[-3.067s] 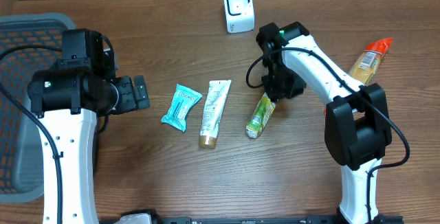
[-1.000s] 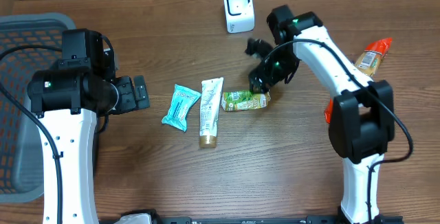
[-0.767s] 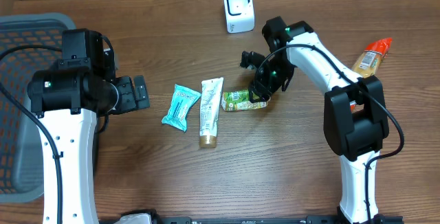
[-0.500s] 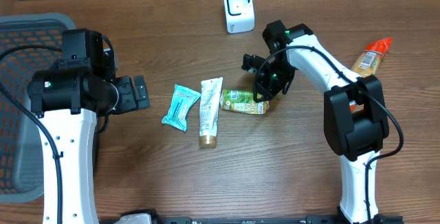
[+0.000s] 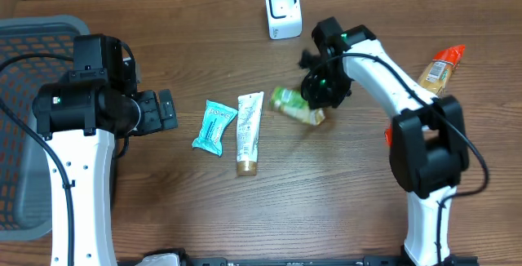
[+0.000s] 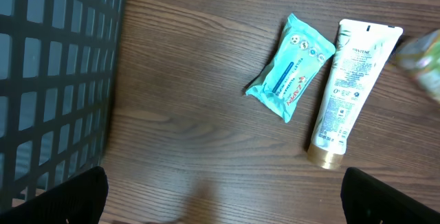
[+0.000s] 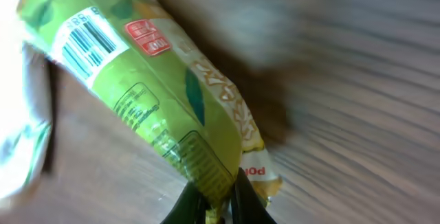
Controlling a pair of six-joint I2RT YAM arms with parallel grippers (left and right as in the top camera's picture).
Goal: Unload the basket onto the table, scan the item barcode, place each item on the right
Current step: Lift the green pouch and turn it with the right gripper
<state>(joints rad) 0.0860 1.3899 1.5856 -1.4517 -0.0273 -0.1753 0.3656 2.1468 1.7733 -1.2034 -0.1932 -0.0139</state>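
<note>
Right gripper [image 7: 218, 203] clamped on end seam of green pouch [image 7: 158, 93]: light, soft, probably slippery; best pinched at that flat seam, barcode [image 7: 88, 45] exposed. Left gripper [image 6: 227, 196] spread wide, empty.

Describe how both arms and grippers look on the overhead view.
Left arm and right arm: white shells, black joint housings, black cables looping alongside, a small green light on each. Left gripper and right gripper are black, two-fingered.
</note>
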